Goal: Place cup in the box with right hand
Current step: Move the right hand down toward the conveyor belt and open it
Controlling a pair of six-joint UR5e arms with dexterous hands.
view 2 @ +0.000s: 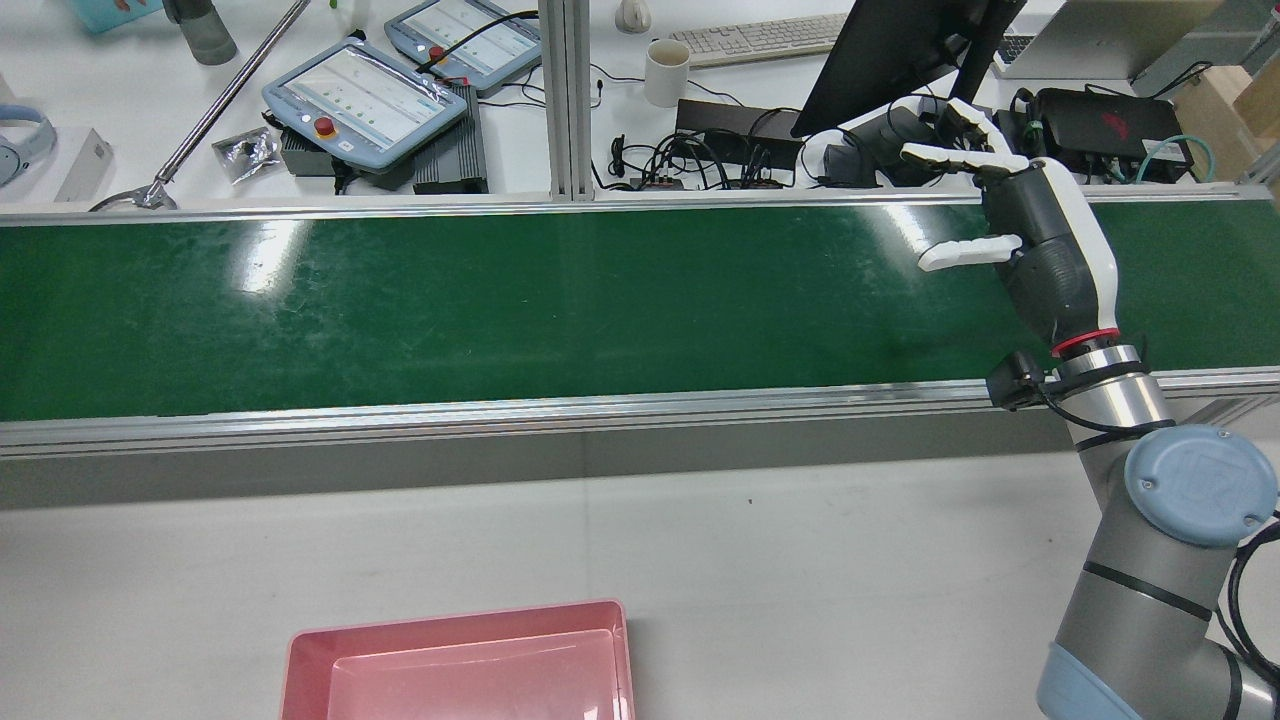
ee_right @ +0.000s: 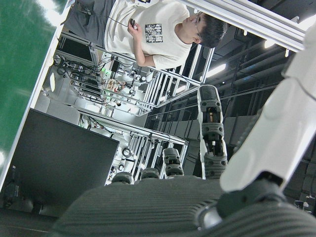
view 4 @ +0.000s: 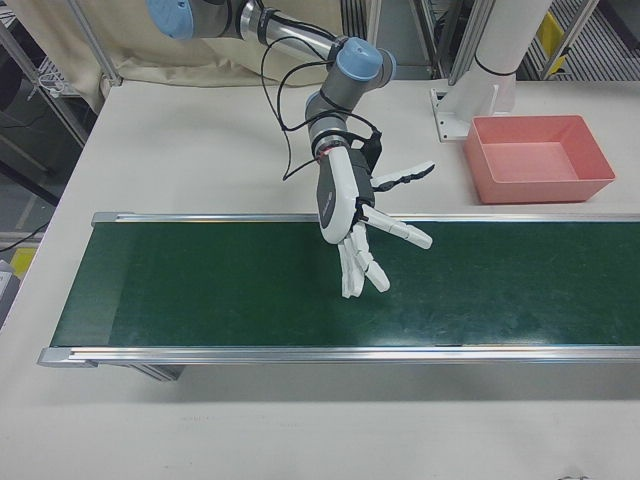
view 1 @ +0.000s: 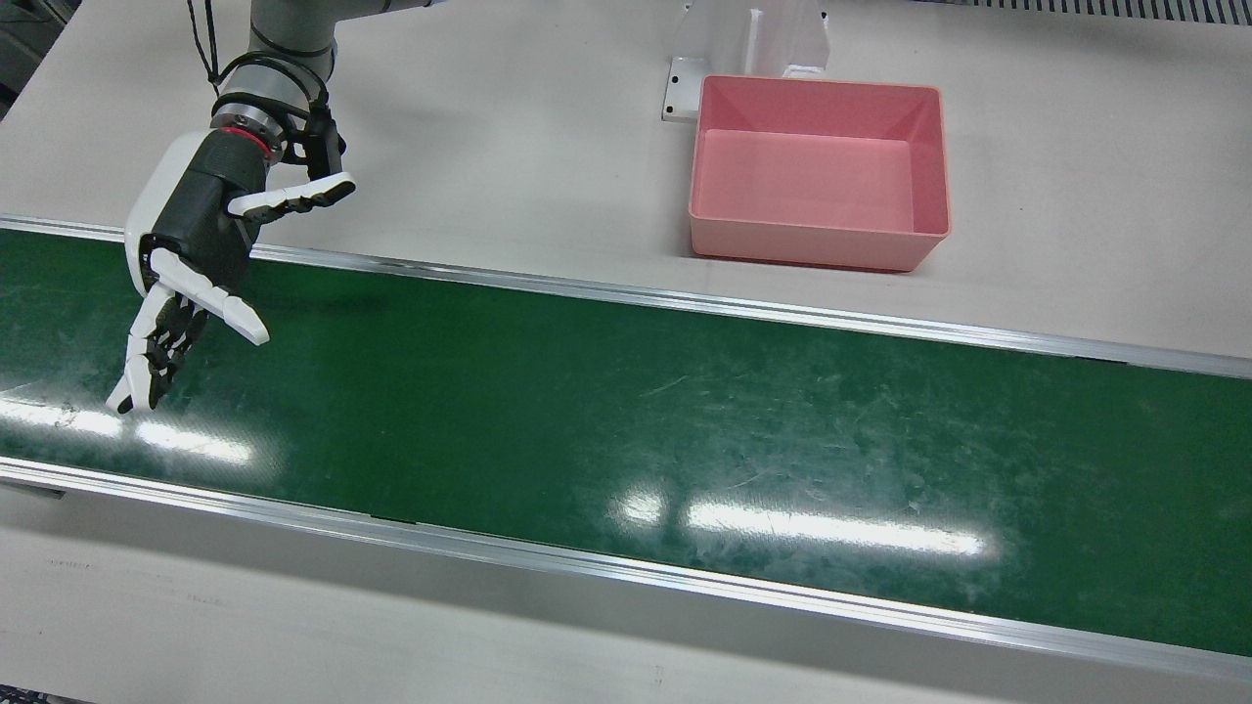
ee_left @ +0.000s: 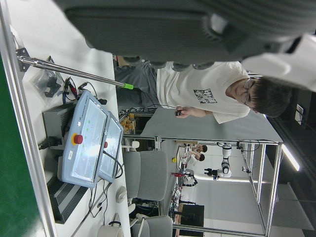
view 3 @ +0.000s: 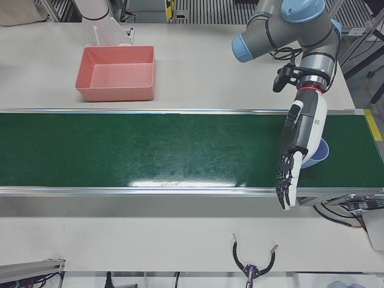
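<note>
The pale blue plastic cup (view 3: 320,157) stands at the right end of the green conveyor belt (view 3: 150,150) in the left-front view. It is half hidden behind the left hand (view 3: 300,141), and only a rounded side shows. It looks light and stiff with a smooth, probably slippery wall, so a wrap round the body seems safer than a pinch on the rim.

The left hand's fingers stretch straight toward the near rail and do not curl round the cup.

The right hand (view 1: 196,235) hangs over the other end of the belt, fingers spread and thumb out, holding nothing.

The empty pink rectangular plastic box (view 1: 817,249) sits on the white table beyond the far rail, between the two arms.

Only the left-front view shows the cup and the left hand. The front, rear and right-front views show bare belt, the right hand and the box.
</note>
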